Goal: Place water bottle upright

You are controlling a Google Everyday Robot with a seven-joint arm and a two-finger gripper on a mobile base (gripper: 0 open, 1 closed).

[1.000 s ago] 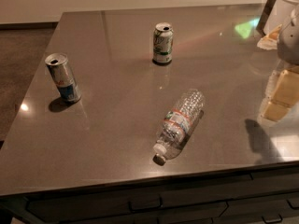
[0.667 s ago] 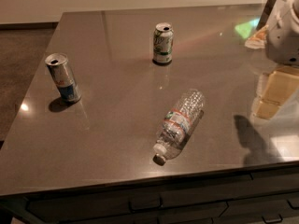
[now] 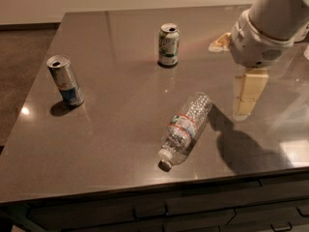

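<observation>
The water bottle [image 3: 186, 128] lies on its side on the dark table [image 3: 116, 129], near the front edge. It is clear and ribbed, with a red-and-white label band, and its white cap [image 3: 165, 155] points toward the front edge. My gripper [image 3: 227, 81] hangs above the table to the right of the bottle and a little behind it, apart from it. It is open and empty, and one cream finger [image 3: 248, 93] points down. The white wrist is above it.
A green-white can [image 3: 168, 44] stands upright at the back centre. A silver-blue slim can [image 3: 66, 80] stands upright at the left. The gripper's shadow [image 3: 241, 149] falls on the table right of the bottle. The table's front edge runs just below the bottle's cap.
My arm and gripper have moved left from the table's right edge toward the bottle. The bottle and both cans have not moved.
</observation>
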